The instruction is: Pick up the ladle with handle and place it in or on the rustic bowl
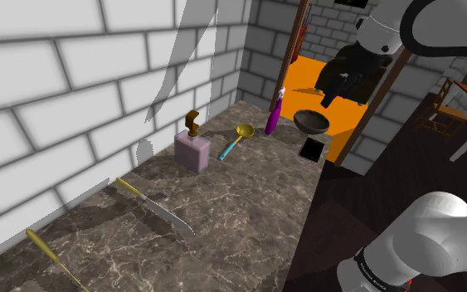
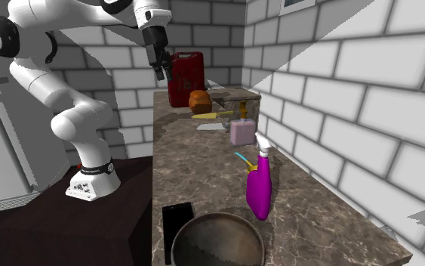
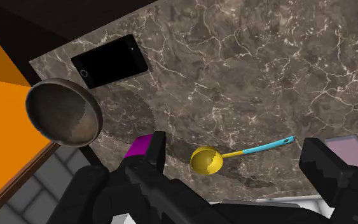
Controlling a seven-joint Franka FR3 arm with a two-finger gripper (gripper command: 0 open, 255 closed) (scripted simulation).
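The ladle (image 1: 242, 133) has a yellow cup and a thin blue handle and lies flat on the dark marble counter (image 1: 223, 216). In the wrist view the ladle (image 3: 207, 160) shows between my spread fingers, far below them. The rustic bowl (image 1: 311, 122) is dark, round and empty, and stands at the counter's end near the ladle; it also appears as bowl (image 3: 63, 112) and bowl (image 2: 218, 242). My black gripper (image 1: 340, 88) hangs open high above the bowl end of the counter, holding nothing. A purple bottle hides most of the ladle's handle (image 2: 241, 158) in the second exterior view, where the gripper (image 2: 162, 69) sits up high.
A purple spray bottle (image 1: 272, 116) stands between ladle and bowl. A black phone (image 1: 312, 149) lies by the counter edge. A pink soap dispenser (image 1: 192, 149) stands beside the ladle's handle. A knife (image 1: 157, 207) lies further along. A red canister (image 2: 186, 78) and bread (image 2: 198, 100) sit at the other end.
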